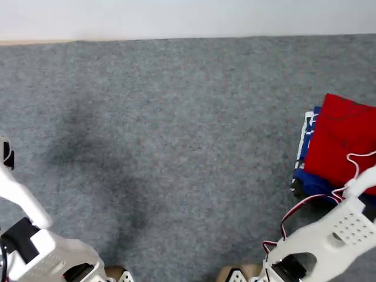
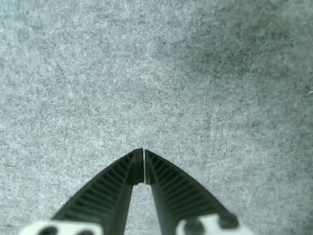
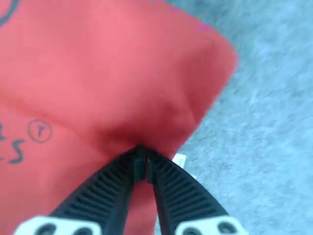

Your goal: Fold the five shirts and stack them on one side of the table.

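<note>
I see the grey table (image 1: 176, 117) with the stack of shirts (image 1: 310, 181) at its right edge, and the red shirt (image 1: 341, 141) on top of that stack. My right gripper (image 3: 141, 164) is fully closed, tips pressed into the red shirt; whether cloth is pinched, I cannot tell. My left gripper (image 2: 144, 166) is closed too, holding nothing, over bare table well away from the stack.
</note>
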Controlling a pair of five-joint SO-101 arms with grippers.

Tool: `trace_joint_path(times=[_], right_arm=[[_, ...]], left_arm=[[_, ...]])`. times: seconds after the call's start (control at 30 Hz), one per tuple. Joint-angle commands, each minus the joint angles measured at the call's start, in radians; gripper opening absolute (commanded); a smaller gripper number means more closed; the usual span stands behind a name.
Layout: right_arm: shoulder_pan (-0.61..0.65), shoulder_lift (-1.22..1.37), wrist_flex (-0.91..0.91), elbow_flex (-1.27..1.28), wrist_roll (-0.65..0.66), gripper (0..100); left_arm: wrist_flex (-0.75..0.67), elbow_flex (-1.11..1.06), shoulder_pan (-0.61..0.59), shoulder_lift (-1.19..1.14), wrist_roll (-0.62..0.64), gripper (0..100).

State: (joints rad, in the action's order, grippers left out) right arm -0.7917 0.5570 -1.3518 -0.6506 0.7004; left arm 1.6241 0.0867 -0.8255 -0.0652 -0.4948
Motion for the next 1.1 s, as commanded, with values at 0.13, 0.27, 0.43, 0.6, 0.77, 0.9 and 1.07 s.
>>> trace_joint_path(times=[0.13, 0.27, 0.43, 0.6, 0.77, 0.9, 1.07], right_arm=[[0.150, -0.151, -0.283, -0.241, 0.008, 0.9], [0.246, -0.157, -0.440, -0.241, -0.002, 0.9], [0.298, -0.125, -0.443, -0.071, -0.210, 0.9], [0.354, -0.133, -0.443, 0.163, -0.239, 0.9], [0.358, -0.168, -0.440, 0.143, -0.239, 0.9], [0.354, -0.306, -0.441, 0.098, -0.239, 0.9], [0.387, -0.501, -0.443, 0.114, -0.239, 0.9]], left_arm=[[0.021, 0.007, 0.014, 0.163, -0.006, 1], [0.043, 0.004, 0.009, 0.232, -0.003, 1], [0.130, -0.021, 0.006, 0.292, -0.002, 1], [0.129, -0.180, 0.011, 0.394, -0.002, 1], [0.126, -0.300, 0.012, 0.486, -0.002, 1], [0.126, -0.305, 0.020, 0.529, 0.023, 1], [0.127, -0.306, 0.106, 0.635, 0.287, 1]])
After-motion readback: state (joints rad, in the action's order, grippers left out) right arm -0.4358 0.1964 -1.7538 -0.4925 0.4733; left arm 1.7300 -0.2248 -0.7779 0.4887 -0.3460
